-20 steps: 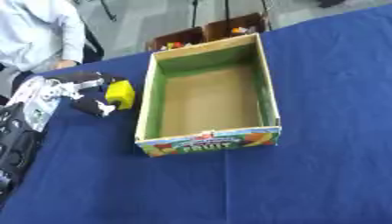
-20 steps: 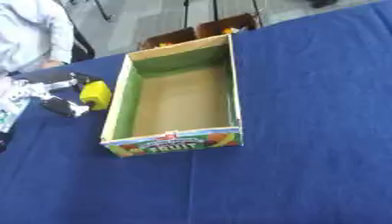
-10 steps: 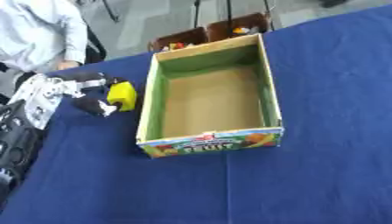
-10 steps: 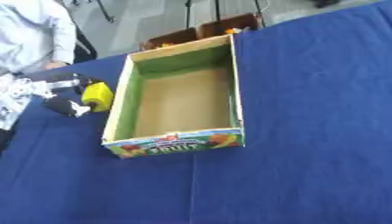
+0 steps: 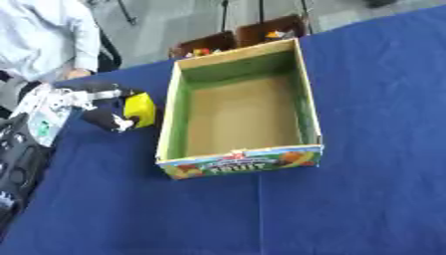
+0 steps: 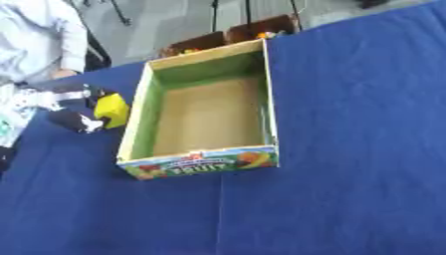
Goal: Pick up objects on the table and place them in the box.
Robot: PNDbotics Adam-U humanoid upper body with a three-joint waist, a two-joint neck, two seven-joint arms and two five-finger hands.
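An open cardboard fruit box (image 5: 303, 94) with green inner walls and a bare brown floor sits in the middle of the blue table. Just left of its left wall is a yellow block (image 5: 139, 109). My left hand (image 5: 97, 105) reaches in from the left and its fingers and thumb are curled round the yellow block, one above and one below it. The block sits close to the box's outer wall, below rim height. My right hand shows in neither view.
Blue cloth (image 5: 348, 199) covers the table. Two brown crates (image 5: 235, 37) with small coloured things stand behind the far edge. A person in a light shirt (image 5: 44, 35) stands at the far left corner. My left arm (image 5: 22, 149) lies along the left edge.
The whole picture has shifted slightly, so the camera moved. My left hand with the yellow block stays beside the box's left wall, little changed.
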